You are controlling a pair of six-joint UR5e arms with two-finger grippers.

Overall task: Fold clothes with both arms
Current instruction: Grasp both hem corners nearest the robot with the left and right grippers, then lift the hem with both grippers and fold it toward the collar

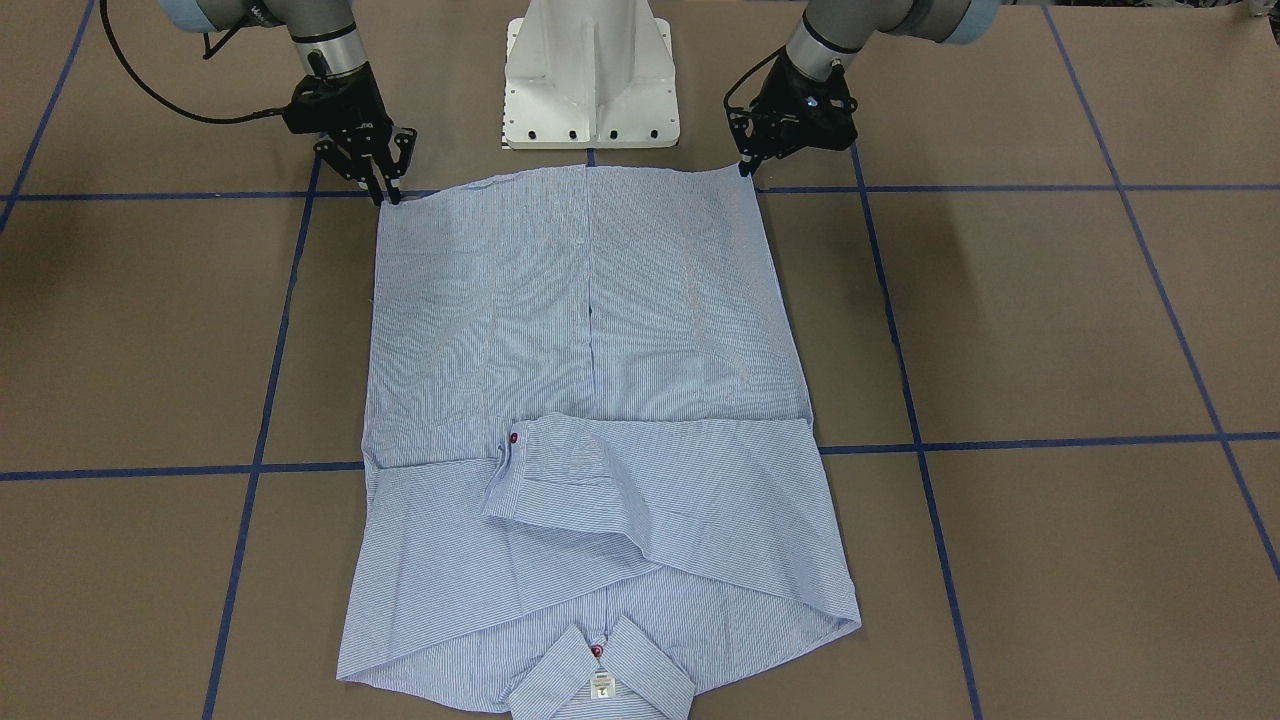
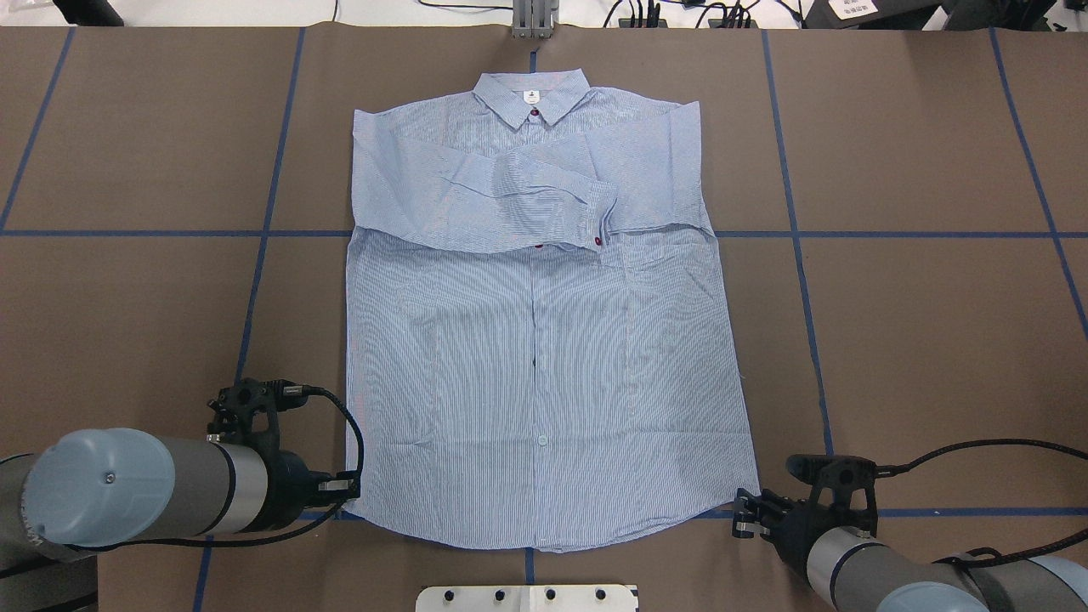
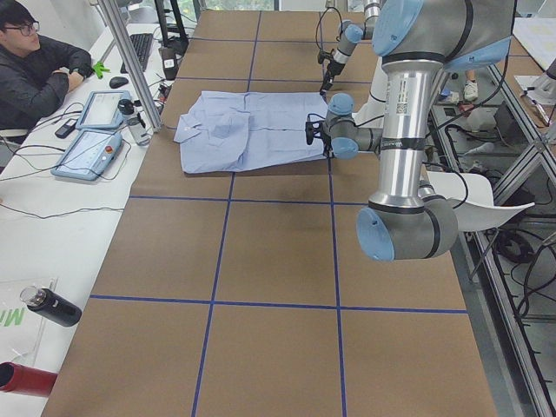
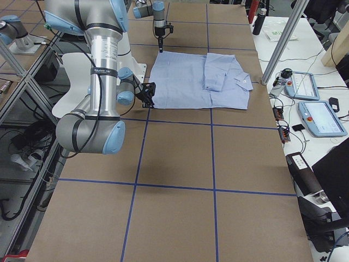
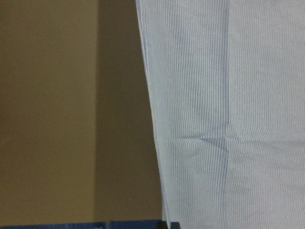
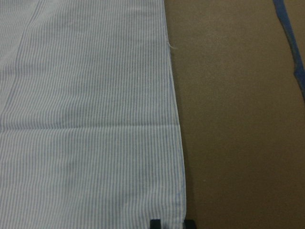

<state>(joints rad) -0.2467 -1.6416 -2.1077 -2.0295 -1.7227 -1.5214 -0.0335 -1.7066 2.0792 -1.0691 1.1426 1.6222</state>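
Observation:
The blue-and-white striped shirt (image 1: pixel 590 330) lies flat, front up, on the brown table, collar (image 2: pixel 531 95) at the far side. Both sleeves are folded across its chest. My left gripper (image 2: pixel 347 493) is down at the hem corner on my left side and looks shut on it; it also shows in the front-facing view (image 1: pixel 747 168). My right gripper (image 2: pixel 741 517) is at the opposite hem corner (image 6: pixel 178 210), its fingertips (image 6: pixel 155 223) either side of the edge, and is closing on it (image 1: pixel 387 195). The left wrist view shows the shirt's side edge (image 5: pixel 157 143).
The white pedestal base (image 1: pixel 590 80) stands just behind the hem. Blue tape lines (image 2: pixel 892 234) cross the table. An operator (image 3: pixel 35 69) sits at a side bench with tablets (image 3: pixel 87 143) and a bottle (image 3: pixel 48 306). Pendants (image 4: pixel 322 117) lie by the table's far edge.

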